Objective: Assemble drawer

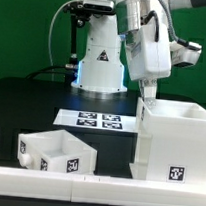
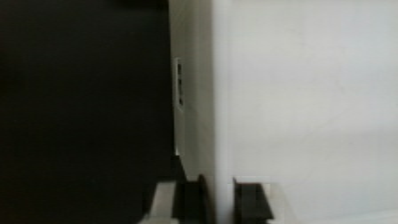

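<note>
Hanging at the exterior view's right, the gripper (image 1: 144, 98) meets the drawer housing (image 1: 178, 147) at its wall edge; 1 small tray (image 1: 55, 152) lies before the marker board (image 1: 100, 120). In the wrist view, 2 fingers (image 2: 175, 205) straddle the housing wall (image 2: 294, 100); whether they pinch it, I cannot tell.

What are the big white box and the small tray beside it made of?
The big box looks like white plastic: smooth, matte, thin even walls. The small tray seems the same material. Their black-and-white squares look like printed stickers, though that is uncertain.
</note>
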{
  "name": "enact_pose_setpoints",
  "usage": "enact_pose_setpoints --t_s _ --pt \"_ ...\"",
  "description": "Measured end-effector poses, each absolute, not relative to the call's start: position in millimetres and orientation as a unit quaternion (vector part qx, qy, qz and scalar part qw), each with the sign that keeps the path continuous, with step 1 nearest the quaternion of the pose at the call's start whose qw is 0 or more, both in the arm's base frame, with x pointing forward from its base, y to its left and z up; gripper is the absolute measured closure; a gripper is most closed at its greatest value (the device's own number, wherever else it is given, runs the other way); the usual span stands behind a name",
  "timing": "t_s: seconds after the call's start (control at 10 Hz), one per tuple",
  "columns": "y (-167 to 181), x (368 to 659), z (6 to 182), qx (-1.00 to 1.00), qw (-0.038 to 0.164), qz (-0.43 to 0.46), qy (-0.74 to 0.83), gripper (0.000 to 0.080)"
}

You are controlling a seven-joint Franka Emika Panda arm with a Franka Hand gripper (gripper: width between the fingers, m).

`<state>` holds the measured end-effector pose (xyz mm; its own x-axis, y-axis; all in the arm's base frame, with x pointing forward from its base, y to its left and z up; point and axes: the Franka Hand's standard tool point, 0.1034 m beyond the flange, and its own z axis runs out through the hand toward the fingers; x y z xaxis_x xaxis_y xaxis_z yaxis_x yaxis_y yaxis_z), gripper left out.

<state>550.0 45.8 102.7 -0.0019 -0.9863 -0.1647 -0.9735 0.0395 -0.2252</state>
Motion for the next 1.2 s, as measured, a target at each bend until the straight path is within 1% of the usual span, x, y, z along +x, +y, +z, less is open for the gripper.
enact_pose_setpoints --t_s 0.6,0.8,1.0,1.2 --pt "45.8 550.0 102.7 -0.693 0.139 -0.023 0.707 0.0755" --pt "53.6 550.0 103.1 -0.698 0.140 -0.022 0.702 0.0755" --pt "53.7 549.2 102.3 -0.699 0.139 -0.021 0.701 0.0750" --pt "53.9 549.1 102.1 -0.701 0.139 -0.021 0.699 0.0395"
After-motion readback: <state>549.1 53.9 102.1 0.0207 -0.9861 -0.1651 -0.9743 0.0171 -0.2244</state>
